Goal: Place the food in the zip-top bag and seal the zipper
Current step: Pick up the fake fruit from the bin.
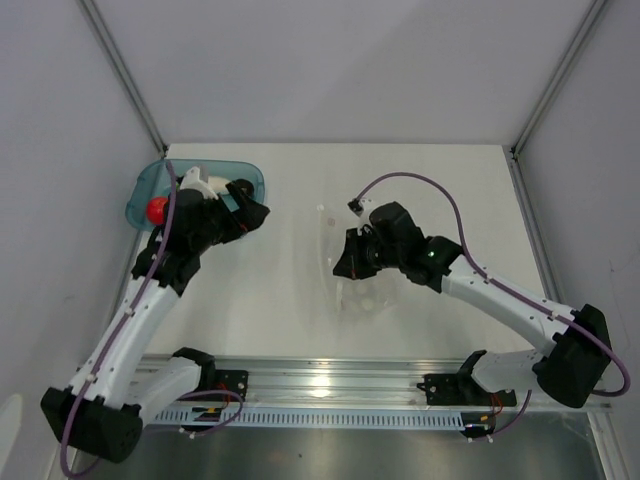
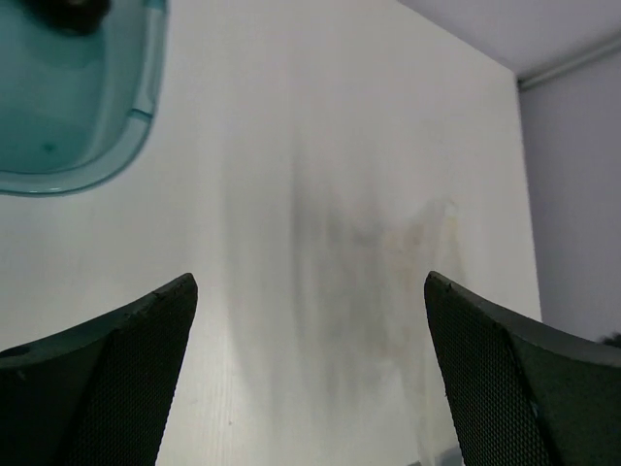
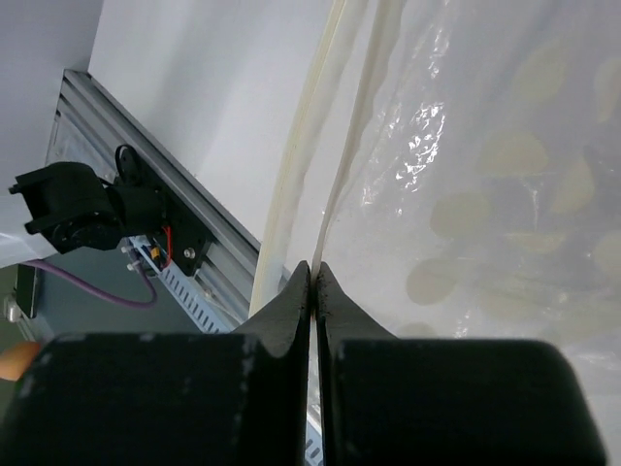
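At the middle of the table, the right gripper (image 3: 312, 270) has its two black fingers pressed together on one edge of the small clear, crinkly zip-top bag (image 3: 485, 175). It pinches the film just where the thin, pale press-seal zipper (image 3: 351, 146) runs away from the fingertips. A second pale strip lies beside the first, so the mouth may be parted, though I cannot tell for certain. The grip looks meant to anchor the light bag and hold up one lip, so that it neither slides nor falls shut while food is pushed in.

The left gripper (image 2: 310, 286) is spread wide and holds nothing. It hovers over the bare white table (image 2: 320, 146), just beside the translucent teal plastic tray (image 2: 146, 97) at the far left. The jaws look set to take the first piece.

All the food sits at that tray, well apart from the bag. The dark brown-black round piece (image 2: 73, 10) rests inside near the far rim. The red tomato-like ball (image 1: 157, 210) lies in the tray's left corner. The white oblong radish (image 1: 203, 181) is partly hidden by the left arm. Nothing is in the bag yet, so filling and sealing both lie ahead.
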Controlling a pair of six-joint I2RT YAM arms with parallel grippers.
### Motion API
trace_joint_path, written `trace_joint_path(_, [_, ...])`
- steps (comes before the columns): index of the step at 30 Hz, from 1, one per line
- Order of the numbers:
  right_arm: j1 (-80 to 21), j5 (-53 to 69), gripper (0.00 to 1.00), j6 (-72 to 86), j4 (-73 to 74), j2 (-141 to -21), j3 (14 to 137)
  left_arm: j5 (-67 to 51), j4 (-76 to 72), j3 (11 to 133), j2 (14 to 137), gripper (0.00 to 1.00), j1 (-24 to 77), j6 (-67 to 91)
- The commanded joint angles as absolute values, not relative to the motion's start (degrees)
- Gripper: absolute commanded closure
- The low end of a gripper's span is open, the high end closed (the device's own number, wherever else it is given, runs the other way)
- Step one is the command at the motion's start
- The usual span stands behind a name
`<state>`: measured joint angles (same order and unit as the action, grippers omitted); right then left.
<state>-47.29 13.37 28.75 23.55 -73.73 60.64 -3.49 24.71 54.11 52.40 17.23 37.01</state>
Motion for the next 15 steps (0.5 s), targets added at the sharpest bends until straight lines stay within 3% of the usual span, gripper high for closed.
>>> trace_joint_path(1, [-44.92, 18.36, 1.0, 25.93, 27.59, -74.7, 66.08, -3.43, 27.86, 58.35, 58.61, 0.0, 11.79, 36.56])
trace_joint_path(8, [-38.41, 26.97, 1.0, 28.39, 38.73, -79.45, 73.81, -0.98, 27.43, 63.28, 68.89, 0.0, 6.95, 45.24])
trace_joint_path(15, [-34.11, 26.72, 1.0, 26.37, 45.7, -83.23, 76.2, 0.45, 30.23, 72.91, 83.91, 0.0, 4.57, 50.18])
